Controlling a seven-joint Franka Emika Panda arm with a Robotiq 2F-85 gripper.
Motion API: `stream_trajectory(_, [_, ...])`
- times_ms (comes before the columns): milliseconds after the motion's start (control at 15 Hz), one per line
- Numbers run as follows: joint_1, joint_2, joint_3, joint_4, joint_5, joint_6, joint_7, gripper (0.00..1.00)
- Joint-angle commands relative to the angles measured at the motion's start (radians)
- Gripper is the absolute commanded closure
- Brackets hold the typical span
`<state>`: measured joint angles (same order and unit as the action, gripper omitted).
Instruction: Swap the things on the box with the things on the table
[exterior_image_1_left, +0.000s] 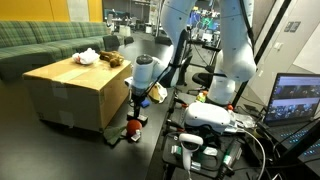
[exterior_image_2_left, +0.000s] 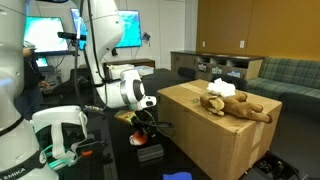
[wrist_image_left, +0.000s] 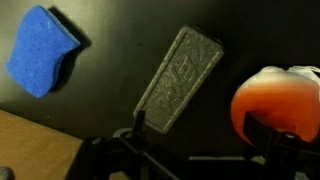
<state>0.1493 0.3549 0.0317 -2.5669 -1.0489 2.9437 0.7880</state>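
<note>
In the wrist view a blue sponge (wrist_image_left: 40, 50), a grey flat rectangular block (wrist_image_left: 180, 80) and an orange round toy (wrist_image_left: 275, 105) lie on the black table (wrist_image_left: 110, 30). My gripper (wrist_image_left: 200, 132) is open above them. One fingertip is at the block's lower end and the other is against the orange toy. In both exterior views the gripper (exterior_image_1_left: 137, 106) (exterior_image_2_left: 148, 126) hangs low beside the cardboard box (exterior_image_1_left: 70, 90) (exterior_image_2_left: 215, 135), just above the orange toy (exterior_image_1_left: 133, 127) (exterior_image_2_left: 150, 152). A brown teddy (exterior_image_2_left: 238, 105) (exterior_image_1_left: 113, 60) and a white cloth (exterior_image_2_left: 220, 88) (exterior_image_1_left: 88, 56) lie on the box.
My own white robot base (exterior_image_2_left: 55, 135) with cables stands close by. Monitors (exterior_image_1_left: 295, 98) and a green sofa (exterior_image_1_left: 45, 40) ring the area. The box's corner (wrist_image_left: 30, 150) is right beside the gripper.
</note>
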Motion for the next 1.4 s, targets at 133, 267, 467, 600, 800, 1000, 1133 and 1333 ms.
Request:
stream_trajectory(133, [-0.108, -0.059, 0.131, -0.110, 0.152, 0.120, -0.182, 0.00])
stream_trajectory(267, [-0.131, -0.033, 0.185, -0.122, 0.191, 0.151, -0.206, 0.00])
stream_trajectory(467, [-0.127, -0.013, 0.220, -0.115, 0.201, 0.174, -0.175, 0.00])
stream_trajectory(600, [-0.120, 0.001, 0.218, -0.101, 0.191, 0.201, -0.160, 0.00])
stream_trajectory(800, [-0.114, 0.013, 0.203, -0.084, 0.180, 0.241, -0.154, 0.00])
stream_trajectory(1000, [-0.091, 0.046, 0.184, -0.054, 0.173, 0.237, -0.153, 0.00])
stream_trajectory(1133, [-0.070, 0.070, 0.173, -0.034, 0.168, 0.226, -0.150, 0.00])
stream_trajectory(1333, [-0.035, 0.112, 0.156, -0.007, 0.168, 0.216, -0.144, 0.00])
